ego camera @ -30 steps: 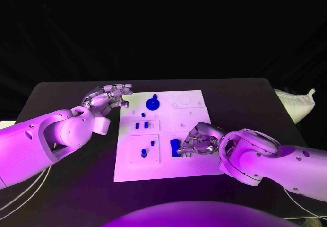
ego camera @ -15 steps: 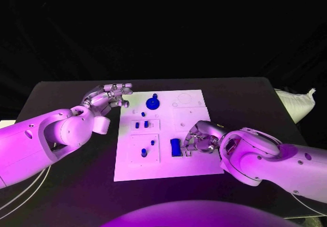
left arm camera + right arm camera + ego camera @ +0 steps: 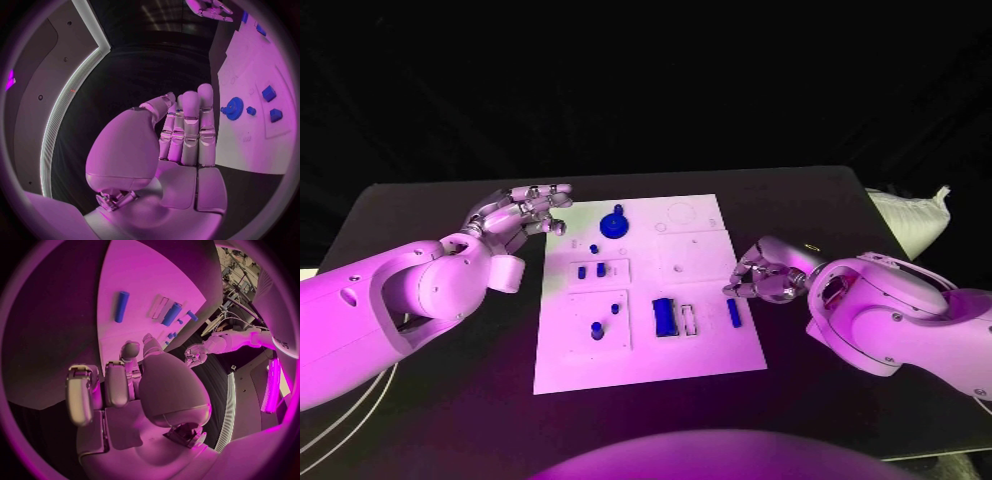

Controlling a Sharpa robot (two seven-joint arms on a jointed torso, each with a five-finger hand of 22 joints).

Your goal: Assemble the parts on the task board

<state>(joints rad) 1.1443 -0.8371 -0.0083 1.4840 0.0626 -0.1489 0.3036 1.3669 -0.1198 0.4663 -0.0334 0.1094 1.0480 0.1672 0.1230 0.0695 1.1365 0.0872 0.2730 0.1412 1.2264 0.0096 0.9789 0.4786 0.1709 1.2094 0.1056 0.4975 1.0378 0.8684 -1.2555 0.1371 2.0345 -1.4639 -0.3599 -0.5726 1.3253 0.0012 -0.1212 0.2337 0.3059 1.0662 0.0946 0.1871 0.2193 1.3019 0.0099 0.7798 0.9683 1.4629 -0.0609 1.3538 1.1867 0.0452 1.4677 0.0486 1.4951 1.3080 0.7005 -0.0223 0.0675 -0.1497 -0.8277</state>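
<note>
Resting place: the white task board lies flat in the middle of the black desk.
Left hand: the left hand sits just off the board's far left corner, over the desk; it holds nothing, and in the left wrist view its fingers stand straight and close together, not curled.
Right hand: the right hand is at the board's right edge, about halfway down, with its fingers curled inward; the right wrist view shows nothing between them, so it is closed on nothing.
Gear part: a round blue gear stands near the board's far edge, close to the left hand but apart from it.
Small parts: two small blue blocks sit side by side in a square panel on the board's left half, and a small blue peg stands in the panel nearer the robot.
Long parts: a blue bar lies in the board's middle, and a slimmer blue rod lies to its right, just beside the right hand, not touched by it.
</note>
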